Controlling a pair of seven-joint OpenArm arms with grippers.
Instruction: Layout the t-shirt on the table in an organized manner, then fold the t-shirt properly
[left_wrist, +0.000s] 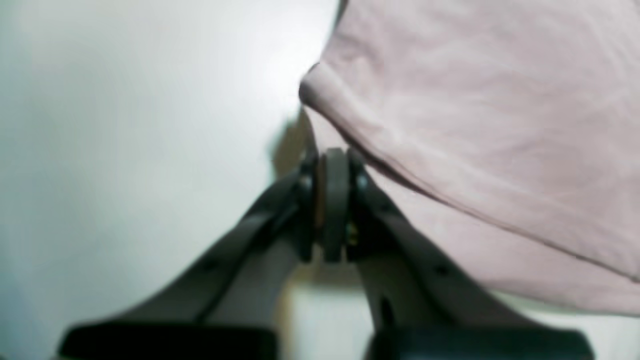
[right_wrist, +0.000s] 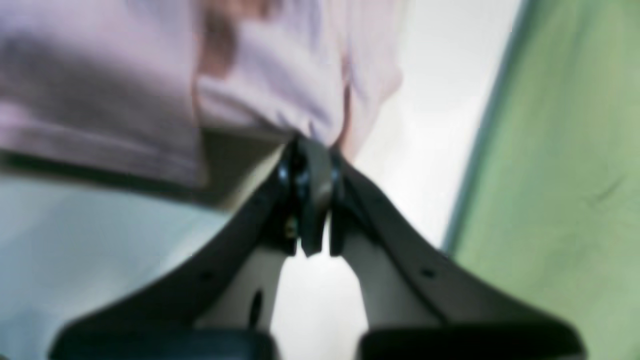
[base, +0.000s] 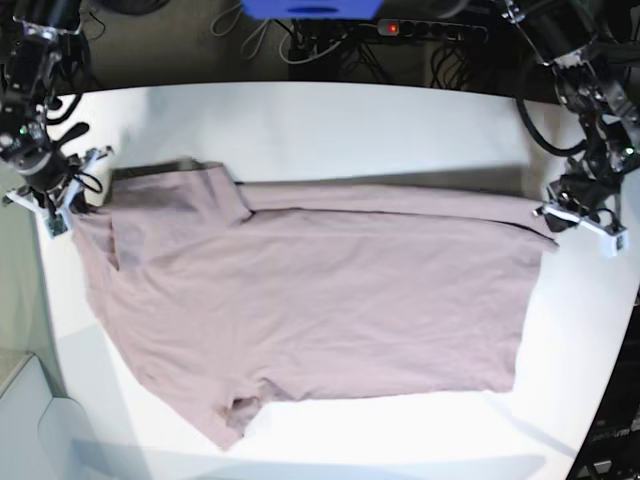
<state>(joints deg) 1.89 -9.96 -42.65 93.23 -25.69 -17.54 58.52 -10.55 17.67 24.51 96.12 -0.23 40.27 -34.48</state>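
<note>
A lab: power strip (base: 425, 30) and tangled cables (base: 330, 50) behind a white table (base: 400, 130).

bright overhead light, blurry wrist views

I see the large smooth white tabletop with a curved edge (base: 400, 110) carrying a single thing, the plain dusty mauve short-sleeved cotton t-shirt (base: 320, 310), which lies spread lengthwise across its middle. From my base view the shirt has one long strip folded over along its far side and a few soft wrinkles, and bare white table shows around it on the far and near sides.
</note>
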